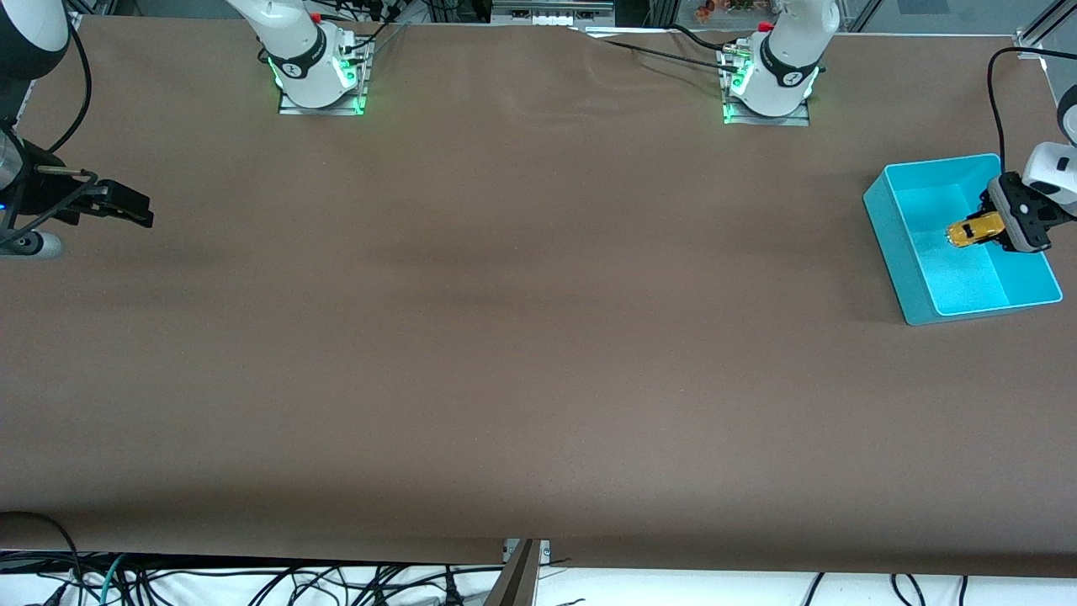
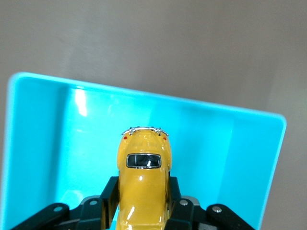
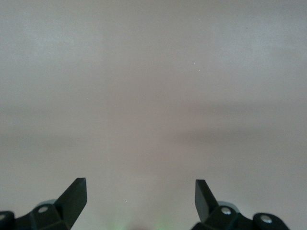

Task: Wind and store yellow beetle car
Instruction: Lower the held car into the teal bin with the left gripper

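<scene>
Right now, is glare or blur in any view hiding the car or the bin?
Front view: even light, green glow at both arm bases; yellow beetle car in the left gripper over the teal bin reads clearly. Left wrist view: bright glare patch on the bin's inner wall, car sharp. Right wrist view: the waiting right gripper open over soft, featureless table.

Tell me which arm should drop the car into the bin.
Left. Its end effector already grips the yellow car right above the teal bin. The right end effector waits open above bare table at the right arm's end.
</scene>
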You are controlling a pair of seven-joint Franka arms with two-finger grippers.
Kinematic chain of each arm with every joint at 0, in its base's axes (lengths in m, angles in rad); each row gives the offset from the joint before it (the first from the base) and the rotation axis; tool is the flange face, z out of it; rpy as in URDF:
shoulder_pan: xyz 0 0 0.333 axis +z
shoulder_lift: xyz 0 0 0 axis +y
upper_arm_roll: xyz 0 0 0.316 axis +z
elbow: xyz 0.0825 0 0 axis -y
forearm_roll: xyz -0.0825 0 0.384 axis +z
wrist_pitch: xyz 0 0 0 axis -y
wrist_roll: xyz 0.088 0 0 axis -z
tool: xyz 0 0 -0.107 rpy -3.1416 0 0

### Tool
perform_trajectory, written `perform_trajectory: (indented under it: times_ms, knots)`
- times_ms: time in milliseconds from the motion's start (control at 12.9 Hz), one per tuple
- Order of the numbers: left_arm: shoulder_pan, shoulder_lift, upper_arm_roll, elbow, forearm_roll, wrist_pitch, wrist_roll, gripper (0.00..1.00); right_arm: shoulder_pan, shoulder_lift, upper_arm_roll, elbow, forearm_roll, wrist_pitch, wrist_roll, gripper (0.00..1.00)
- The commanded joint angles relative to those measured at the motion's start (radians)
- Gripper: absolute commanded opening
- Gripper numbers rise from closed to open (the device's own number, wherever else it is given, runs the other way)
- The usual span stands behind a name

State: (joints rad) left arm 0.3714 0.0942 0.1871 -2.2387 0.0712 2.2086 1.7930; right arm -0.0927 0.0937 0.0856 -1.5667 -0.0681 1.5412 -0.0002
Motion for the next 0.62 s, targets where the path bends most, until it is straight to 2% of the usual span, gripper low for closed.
perform_trajectory:
  times_ms: [0, 77, 155, 387, 464, 542]
  knots:
    - [0.003, -0.01, -0.001, -0.148, 0.021, 0.14, 0.075, 0.0, 0.004, -0.003, -0.004, 0.01, 0.016, -0.004, 0.011, 1.0]
    - [0.001, 0.001, -0.001, -0.18, 0.021, 0.155, 0.077, 0.0, 0.002, -0.003, -0.004, 0.011, 0.016, -0.004, 0.011, 1.0]
    - [0.001, 0.01, -0.001, -0.212, 0.021, 0.16, 0.075, 0.04, 0.002, -0.002, -0.004, 0.011, 0.016, -0.003, 0.011, 1.0]
    - [-0.002, 0.025, -0.001, -0.26, 0.021, 0.158, 0.075, 0.36, 0.001, -0.002, -0.004, 0.01, 0.016, -0.004, 0.011, 1.0]
    - [-0.002, 0.027, -0.001, -0.26, 0.021, 0.158, 0.075, 0.57, 0.001, -0.002, -0.004, 0.01, 0.016, -0.004, 0.009, 1.0]
    - [0.0, 0.027, -0.001, -0.259, 0.019, 0.158, 0.069, 0.99, 0.001, -0.002, -0.004, 0.011, 0.016, -0.004, 0.009, 1.0]
